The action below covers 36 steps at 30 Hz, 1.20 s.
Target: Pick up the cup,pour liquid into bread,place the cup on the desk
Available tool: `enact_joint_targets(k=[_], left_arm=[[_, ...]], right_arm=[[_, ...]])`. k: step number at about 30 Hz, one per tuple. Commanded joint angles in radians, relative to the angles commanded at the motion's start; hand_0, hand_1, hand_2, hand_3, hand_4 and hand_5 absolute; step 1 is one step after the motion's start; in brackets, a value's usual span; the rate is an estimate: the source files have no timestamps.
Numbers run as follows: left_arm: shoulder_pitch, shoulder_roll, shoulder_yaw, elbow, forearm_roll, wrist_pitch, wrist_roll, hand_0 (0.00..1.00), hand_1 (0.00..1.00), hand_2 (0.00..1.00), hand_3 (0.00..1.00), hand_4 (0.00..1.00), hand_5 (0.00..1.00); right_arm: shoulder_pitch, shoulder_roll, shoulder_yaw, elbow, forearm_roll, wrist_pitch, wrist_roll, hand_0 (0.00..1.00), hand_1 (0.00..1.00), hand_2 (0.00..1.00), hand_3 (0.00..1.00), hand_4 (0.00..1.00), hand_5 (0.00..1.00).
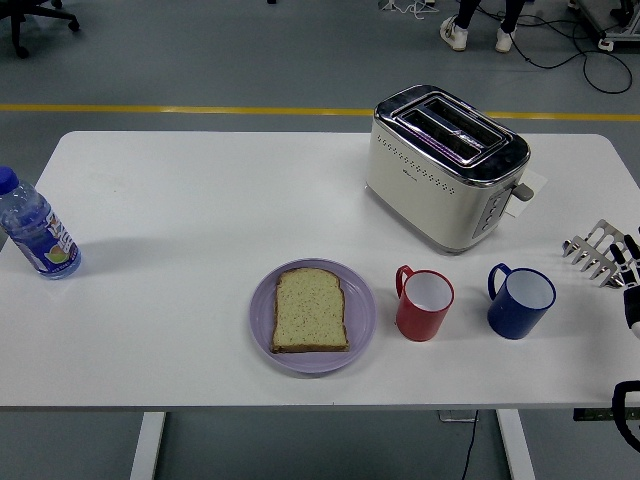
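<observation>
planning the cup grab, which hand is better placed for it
Right. The right hand is in view at the table's right edge, fingers spread and holding nothing, just right of the blue cup; the red cup stands next along. No left arm shows in the picture.

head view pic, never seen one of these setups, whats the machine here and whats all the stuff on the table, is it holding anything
This single picture comes from a camera high on a humanoid robot, looking down over a white table. The robot has two arms with five-fingered hands. Only the right hand shows, at the right edge, fingers spread and holding nothing. The left hand is out of view.

On the table: a slice of bread on a purple plate, a red cup right of it, then a blue cup nearest the hand. Behind the cups stands a cream toaster. A water bottle stands at the far left. A person's feet show on the floor beyond the table.
</observation>
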Motion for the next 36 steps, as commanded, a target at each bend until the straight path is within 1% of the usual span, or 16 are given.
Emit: enact_joint_targets(k=[2,5,6,11,12,13,14,16,17,18,21,29,35,36], left_arm=[[-0.001,0.001,0.000,0.000,0.001,0.000,0.000,0.634,0.646,0.657,0.551,0.323,0.839],[-0.002,0.002,0.000,0.000,0.001,0.000,0.000,0.634,0.646,0.657,0.551,0.323,0.839],[-0.003,0.002,0.001,0.000,0.002,0.000,0.000,0.634,0.645,0.656,0.551,0.322,0.837],[-0.005,0.003,0.000,0.000,0.002,0.000,0.000,0.634,0.645,0.656,0.551,0.322,0.837],[-0.005,0.003,0.001,0.000,0.002,0.000,0.001,0.635,0.646,0.656,0.552,0.324,0.837],[-0.005,0.003,0.001,0.000,0.002,0.000,0.001,0.635,0.646,0.656,0.552,0.324,0.837],[-0.005,0.003,0.001,0.000,0.002,0.000,0.001,0.635,0.646,0.656,0.552,0.324,0.837],[-0.006,0.003,0.000,0.000,0.003,0.000,0.000,0.635,0.646,0.656,0.552,0.324,0.837],[-0.006,0.004,0.000,0.000,0.003,0.000,0.000,0.635,0.646,0.656,0.552,0.324,0.837],[-0.006,0.004,0.000,0.000,0.003,0.000,0.000,0.635,0.646,0.657,0.552,0.323,0.835],[-0.006,0.003,0.002,0.000,0.002,0.000,0.000,0.635,0.646,0.657,0.552,0.323,0.835],[-0.005,0.003,0.006,0.000,0.003,0.000,0.000,0.634,0.646,0.655,0.551,0.323,0.835],[0.002,0.002,0.014,0.001,-0.001,0.000,0.000,0.635,0.646,0.656,0.551,0.323,0.835],[0.002,0.002,0.014,0.001,-0.001,0.000,0.000,0.635,0.646,0.656,0.551,0.323,0.835]], right_arm=[[-0.009,-0.007,-0.008,0.007,-0.045,-0.005,0.001,0.810,0.786,0.836,0.952,0.877,0.196],[-0.026,-0.018,-0.019,0.020,-0.168,-0.029,-0.003,0.810,0.786,0.836,0.952,0.877,0.196],[-0.032,-0.020,-0.022,0.022,-0.207,-0.044,-0.005,0.927,0.877,0.960,0.998,0.968,0.263],[-0.053,-0.026,-0.029,0.017,-0.422,-0.091,-0.009,0.927,0.877,0.960,0.998,0.968,0.263],[-0.055,-0.027,-0.031,0.017,-0.461,-0.093,-0.009,0.932,0.879,0.962,0.998,0.985,0.242],[-0.064,-0.032,-0.040,0.012,-0.504,-0.109,-0.005,0.932,0.879,0.962,0.998,0.985,0.242],[-0.066,-0.033,-0.042,0.010,-0.529,-0.113,-0.004,0.932,0.879,0.962,0.998,0.985,0.242],[-0.081,-0.038,-0.055,0.001,-0.578,-0.137,0.008,0.932,0.879,0.962,0.998,0.985,0.242],[-0.087,-0.039,-0.060,-0.002,-0.594,-0.147,0.013,0.932,0.879,0.962,0.998,0.985,0.242],[-0.090,-0.039,-0.064,-0.004,-0.602,-0.153,0.017,0.934,0.885,0.974,0.998,0.998,0.200],[-0.103,-0.042,-0.086,-0.011,-0.620,-0.172,0.035,0.934,0.885,0.974,0.998,0.998,0.200],[-0.127,-0.041,-0.148,-0.023,-0.638,-0.187,0.048,0.933,0.893,0.975,0.998,0.998,0.206],[-0.128,-0.035,-0.184,-0.043,-0.677,-0.193,0.033,0.937,0.896,0.981,0.998,0.998,0.200],[-0.128,-0.034,-0.185,-0.045,-0.679,-0.193,0.032,0.949,0.900,0.989,0.998,0.998,0.179]])
